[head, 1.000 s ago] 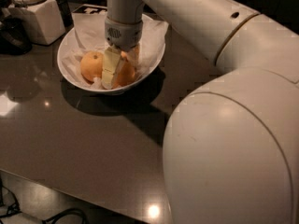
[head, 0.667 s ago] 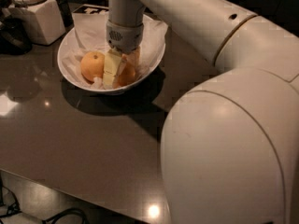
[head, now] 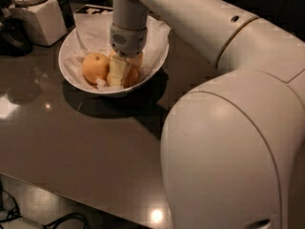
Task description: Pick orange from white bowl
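The white bowl (head: 159, 63) stands on the dark table toward the back left, lined with crumpled white paper (head: 93, 30). A deep-orange orange (head: 135, 74) lies in it, partly hidden by my gripper. My gripper (head: 119, 73) reaches straight down into the bowl and sits right against this orange on its left side. A paler, yellower orange (head: 95, 67) with a stem dimple lies just left of the gripper. Any other orange is hidden behind the wrist (head: 127, 37).
A boxy white container (head: 40, 20) stands at the back left beside a dark round object (head: 13, 35). My large white arm (head: 228, 142) fills the right side. The glossy dark table (head: 71, 142) ends at a front edge at the lower left.
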